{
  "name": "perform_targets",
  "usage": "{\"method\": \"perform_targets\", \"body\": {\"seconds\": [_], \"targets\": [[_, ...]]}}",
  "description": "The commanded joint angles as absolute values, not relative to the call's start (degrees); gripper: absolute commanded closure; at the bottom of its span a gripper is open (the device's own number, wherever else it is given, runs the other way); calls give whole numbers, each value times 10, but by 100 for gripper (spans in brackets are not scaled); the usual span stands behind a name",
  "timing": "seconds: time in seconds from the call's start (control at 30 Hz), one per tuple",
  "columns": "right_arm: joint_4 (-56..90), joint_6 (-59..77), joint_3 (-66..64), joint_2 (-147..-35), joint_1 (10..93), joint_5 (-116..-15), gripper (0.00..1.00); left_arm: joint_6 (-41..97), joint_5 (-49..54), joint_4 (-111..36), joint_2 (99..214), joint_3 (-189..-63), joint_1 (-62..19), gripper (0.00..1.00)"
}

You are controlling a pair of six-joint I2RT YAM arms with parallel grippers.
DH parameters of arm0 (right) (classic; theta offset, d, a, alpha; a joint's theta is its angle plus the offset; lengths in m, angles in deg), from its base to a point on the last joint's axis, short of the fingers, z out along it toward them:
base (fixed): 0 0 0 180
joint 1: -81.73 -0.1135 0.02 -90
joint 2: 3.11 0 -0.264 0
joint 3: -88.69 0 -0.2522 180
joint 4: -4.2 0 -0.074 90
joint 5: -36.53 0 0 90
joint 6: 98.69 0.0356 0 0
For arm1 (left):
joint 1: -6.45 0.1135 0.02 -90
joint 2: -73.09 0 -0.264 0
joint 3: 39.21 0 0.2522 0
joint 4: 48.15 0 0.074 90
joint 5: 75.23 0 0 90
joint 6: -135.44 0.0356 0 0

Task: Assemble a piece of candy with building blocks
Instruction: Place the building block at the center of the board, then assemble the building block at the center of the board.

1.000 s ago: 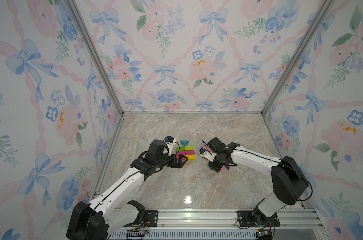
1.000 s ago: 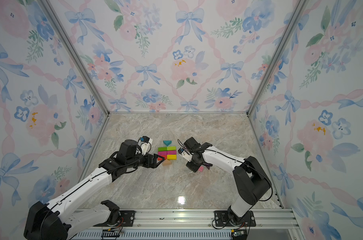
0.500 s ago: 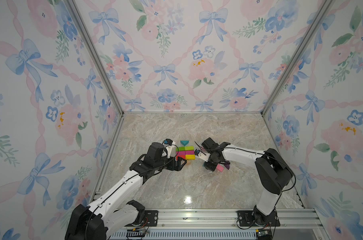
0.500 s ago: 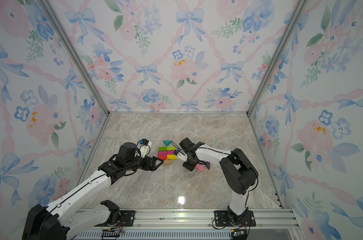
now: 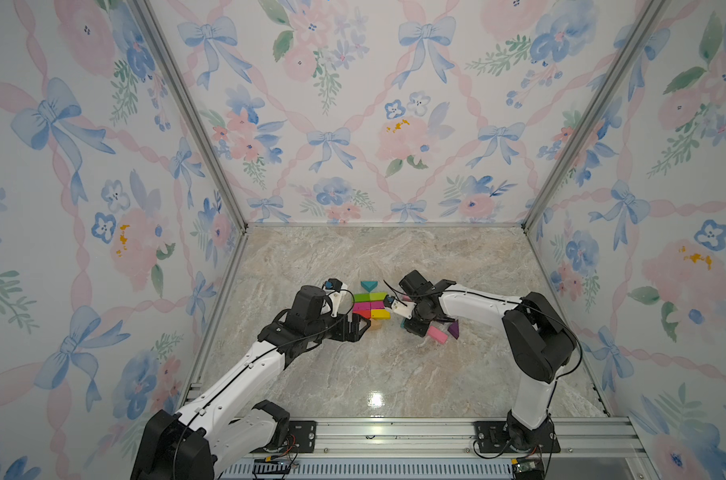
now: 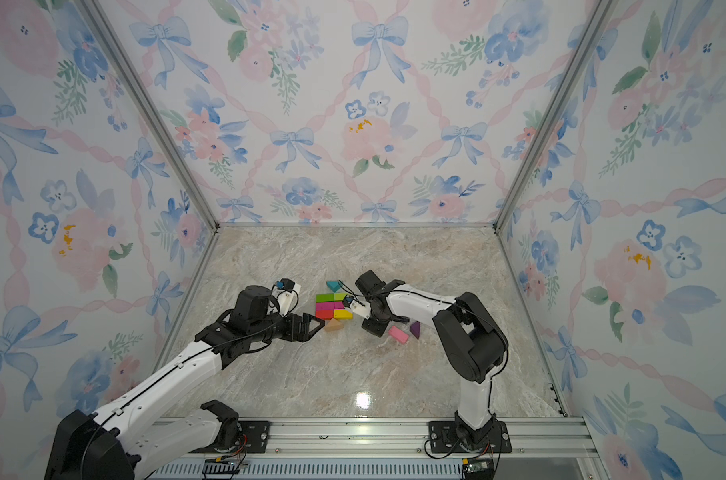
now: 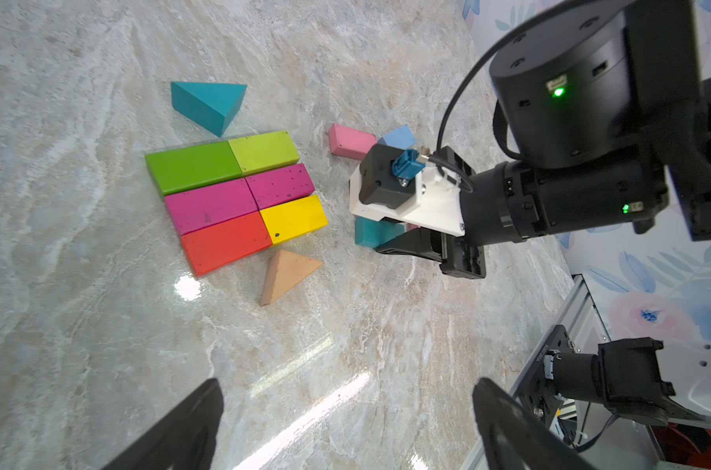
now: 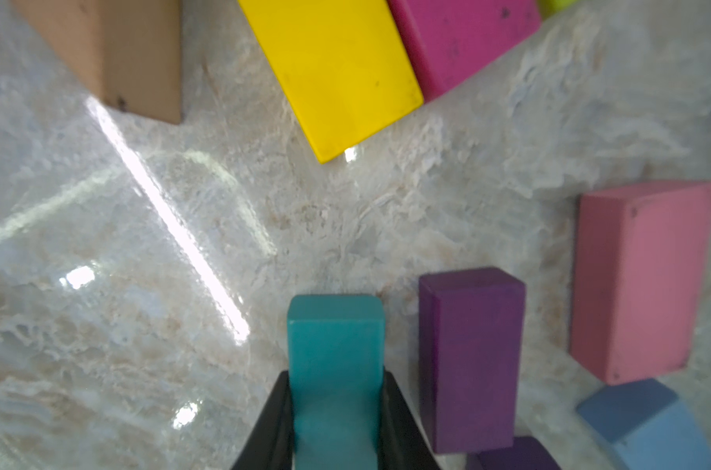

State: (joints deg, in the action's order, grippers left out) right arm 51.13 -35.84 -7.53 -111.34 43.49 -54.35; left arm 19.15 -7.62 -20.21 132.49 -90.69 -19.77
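Marble table (image 5: pixel 353 374) inside floral walls (image 5: pixel 353 124), right gripper (image 8: pixel 335 407) clamped on a teal block (image 8: pixel 335 346) near the yellow block (image 7: pixel 294 217) ending the laid building blocks (image 7: pixel 235 199), left gripper (image 7: pixel 345 407) spread wide and empty; looks mid-placement, calls next for release on the table, apart from the yellow block.

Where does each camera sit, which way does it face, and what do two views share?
Both top views: high above the arms' bases, looking down toward the back wall; left arm and right arm show nearly whole.
Left wrist view: on the left arm, facing the block rectangle and right arm across the table; tips of the open left claw show.
Right wrist view: low over the table, looking along the right claw, shut on a teal block.
Shared: both wrist views show the yellow block and tan wedge.
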Motion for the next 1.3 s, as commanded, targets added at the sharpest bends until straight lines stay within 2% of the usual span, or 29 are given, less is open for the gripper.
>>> {"method": "perform_targets", "body": {"seconds": [0.0, 0.13, 0.73, 0.87, 1.1, 1.27], "targets": [[534, -386, -74, -1162, 444, -515, 96, 180, -87, -207, 1314, -913, -193, 2], [546, -394, -65, -1165, 445, -506, 91, 179, -88, -206, 1311, -915, -193, 2], [551, -373, -72, -1078, 445, -516, 55, 174, -91, -207, 1296, -917, -192, 2], [555, -356, -74, -1050, 447, -521, 52, 172, -92, -207, 1292, -917, -192, 2], [550, -230, -112, -985, 445, -572, 48, 169, -90, -206, 1281, -913, -192, 2], [515, -101, -159, -982, 433, -637, 38, 171, -89, -207, 1278, -907, -192, 2]]}}
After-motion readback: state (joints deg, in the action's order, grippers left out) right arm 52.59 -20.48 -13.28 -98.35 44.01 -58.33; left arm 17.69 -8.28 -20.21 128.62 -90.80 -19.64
